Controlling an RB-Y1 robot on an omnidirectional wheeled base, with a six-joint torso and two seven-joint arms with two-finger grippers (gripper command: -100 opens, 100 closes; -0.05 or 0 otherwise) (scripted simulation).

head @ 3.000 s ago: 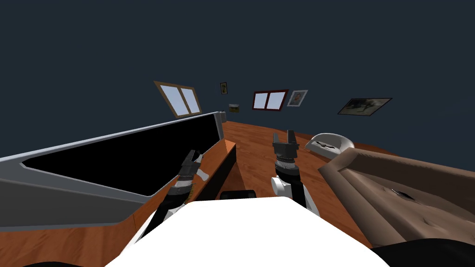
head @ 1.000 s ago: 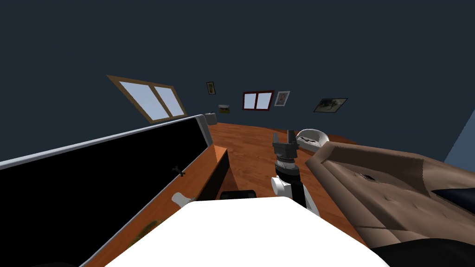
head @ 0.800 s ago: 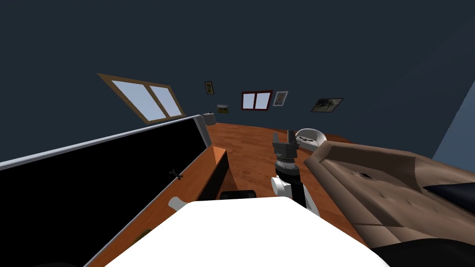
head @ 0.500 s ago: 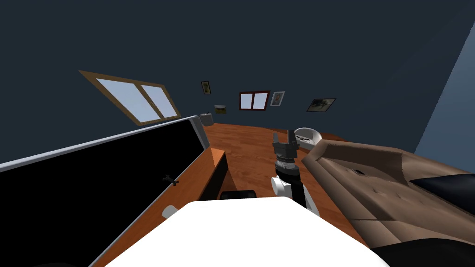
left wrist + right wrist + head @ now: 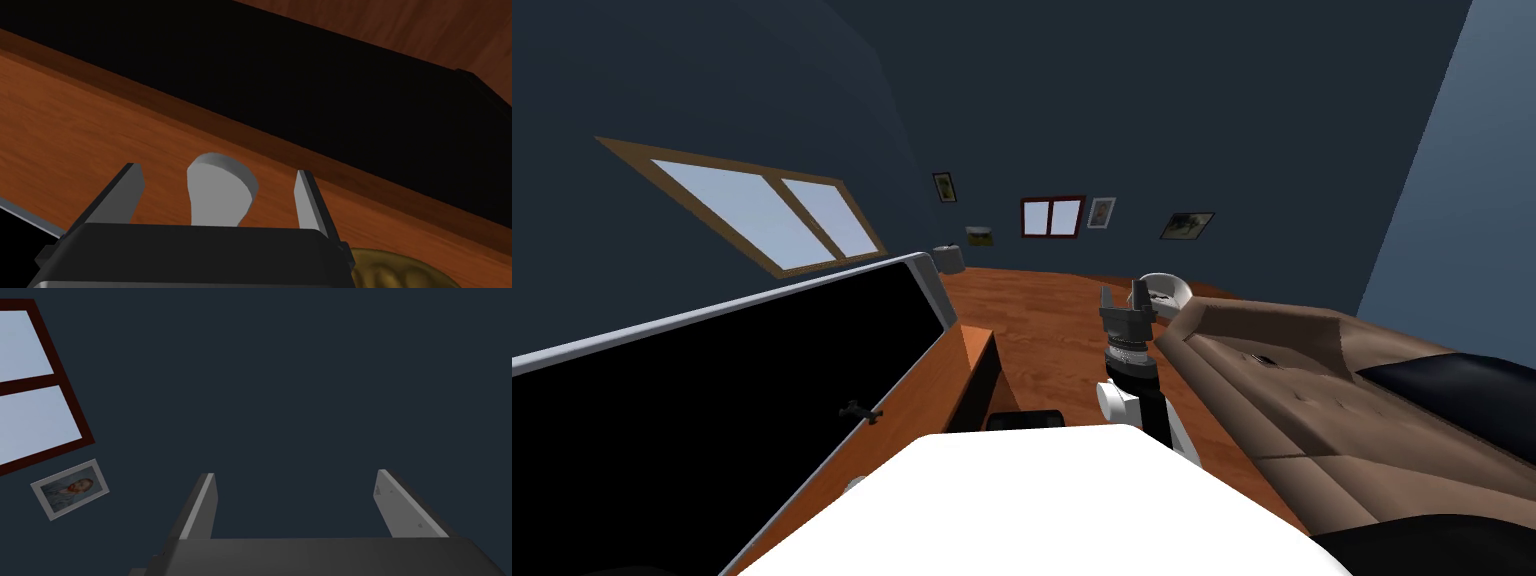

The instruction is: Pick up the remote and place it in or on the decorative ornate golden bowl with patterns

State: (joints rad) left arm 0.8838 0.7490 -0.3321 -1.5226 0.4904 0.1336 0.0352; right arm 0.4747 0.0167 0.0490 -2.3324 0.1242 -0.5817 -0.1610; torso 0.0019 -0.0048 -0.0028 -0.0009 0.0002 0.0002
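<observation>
- My view has turned since earlier; the window now sits farther left.
- Left gripper gapes wide, its fingers either side of the grey remote without touching it, on the wooden stand near the gold bowl.
- Right gripper is raised, open and empty.

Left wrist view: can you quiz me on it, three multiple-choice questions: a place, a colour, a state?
1. The remote lies:
A) between the left gripper's fingers
B) on the floor
C) on the sofa

2. The remote is:
A) black
B) grey
C) gold

3. The left gripper is:
A) shut on the remote
B) shut empty
C) open

Key: 1 A, it lies on the wooden top in the gap; 2 B, plain grey; 3 C, both fingers stand clear of it.
</observation>
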